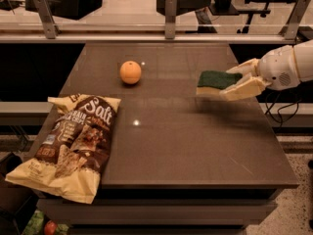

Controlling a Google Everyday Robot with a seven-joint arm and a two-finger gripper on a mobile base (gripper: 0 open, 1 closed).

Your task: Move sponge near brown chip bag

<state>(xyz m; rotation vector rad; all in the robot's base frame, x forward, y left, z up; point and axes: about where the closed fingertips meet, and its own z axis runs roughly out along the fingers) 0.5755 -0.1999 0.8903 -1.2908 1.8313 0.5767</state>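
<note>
Right then, the gripper (226, 83) was at the right side of the table (195, 146), sticking out over it from the right edge. Its two fingers were closed on the sponge (215, 81), one finger at its back side and one at its front side, only as far apart as the sponge was wide. The sponge lay flat in the grip, green side up and yellow side down. It looked to be held a little above the table top, because a dark shadow lay under it.

The brown chip bag (73, 141) was far over on the other side. It lay flat on the front left corner of the table, and its bottom end hung over the front edge. Its long side ran from back to front. From the sponge, the bag lay to the left and toward the front, well apart, with bare table between them.

An orange (130, 72) sat near the back, to the left of the sponge and behind the bag. It was off the straight line from sponge to bag, so I think it would not get in the way.

I think the next move called for a long carry to the left and forward, then setting the sponge down just beside the bag's right side without bumping it.
</note>
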